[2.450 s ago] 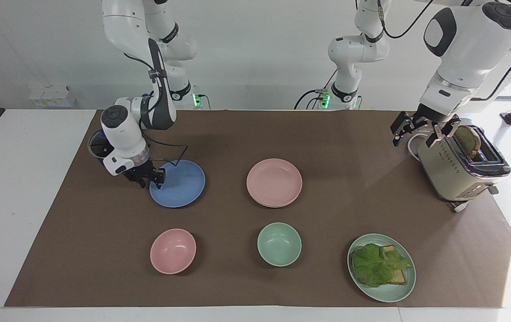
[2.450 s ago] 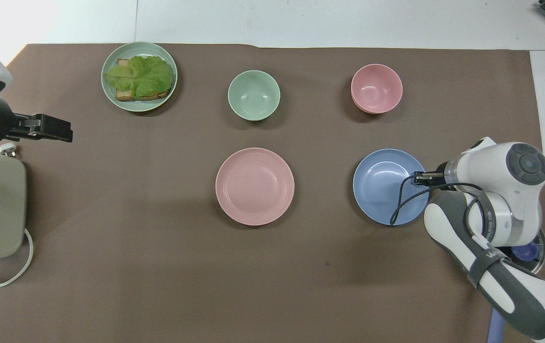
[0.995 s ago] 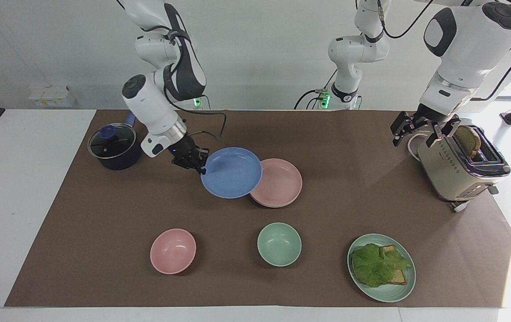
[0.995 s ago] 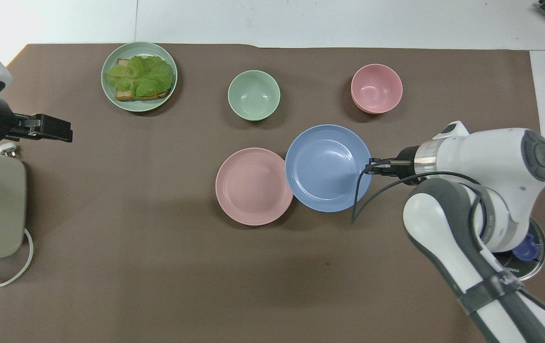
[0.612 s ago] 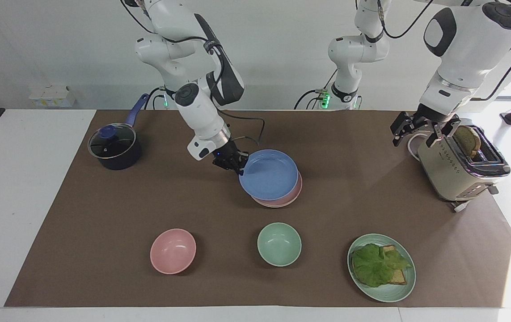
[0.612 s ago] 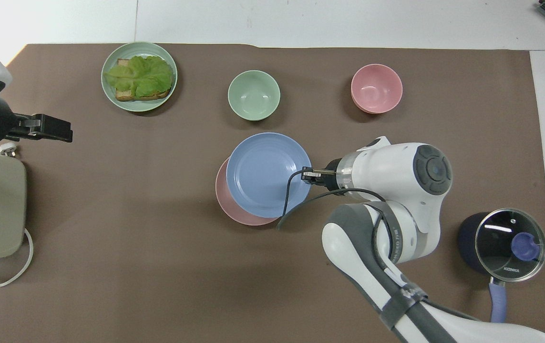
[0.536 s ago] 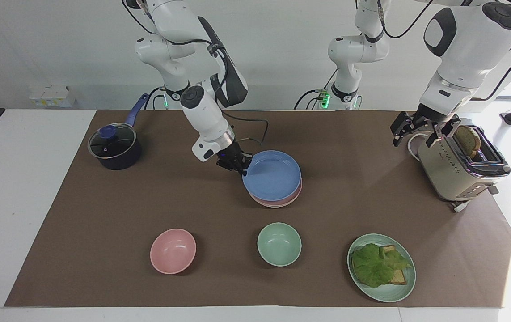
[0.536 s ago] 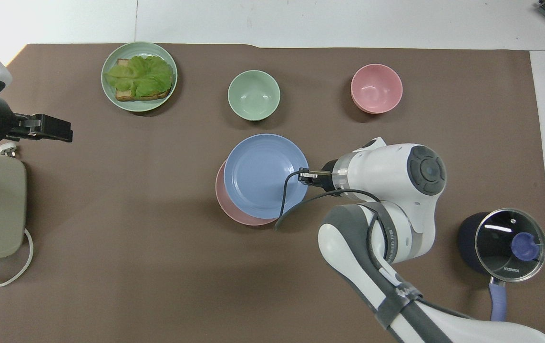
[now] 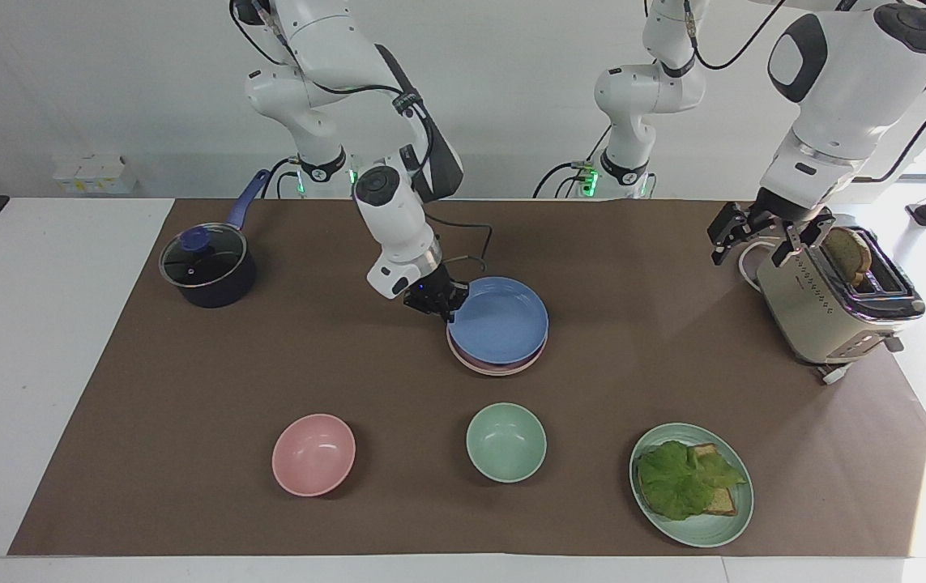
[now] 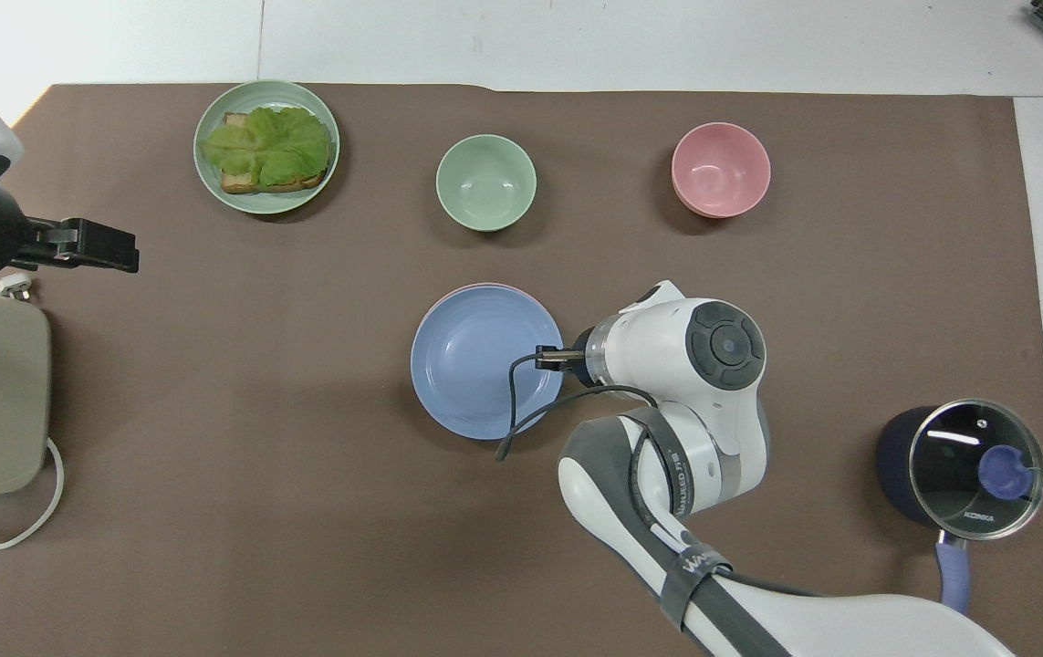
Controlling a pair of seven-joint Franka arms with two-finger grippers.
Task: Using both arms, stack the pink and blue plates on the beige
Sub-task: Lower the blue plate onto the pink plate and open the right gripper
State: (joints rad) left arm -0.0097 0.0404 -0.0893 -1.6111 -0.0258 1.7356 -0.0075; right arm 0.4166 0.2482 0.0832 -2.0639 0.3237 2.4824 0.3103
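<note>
While the blue plate [image 9: 500,321] sits nearly square over the pink plate [image 9: 503,368] in the facing view, the right tool [image 9: 440,306] is pinched shut on the blue rim at the edge toward the right arm's end of the surface [image 9: 187,389]. Blue looks just about seated on pink, but I can't tell if there's full contact. Only a thin pink crescent shows below it. No beige plate is visible; presumably under the pink one, can't confirm. The left tool [image 9: 758,235] waits beside the toaster [image 9: 831,304], fingers apart, holding nothing.

Overhead view: the blue plate [image 10: 486,361] covers the stack almost fully, with a pink sliver [image 10: 484,287] at the edge toward the green bowl [image 10: 486,182]. The right tool [image 10: 550,357] grips the rim from the pot [image 10: 959,465] side, mostly masked by its wrist. Release should just be open and back out toward the pot. The left tool [image 10: 97,246] is well away from the stack.
</note>
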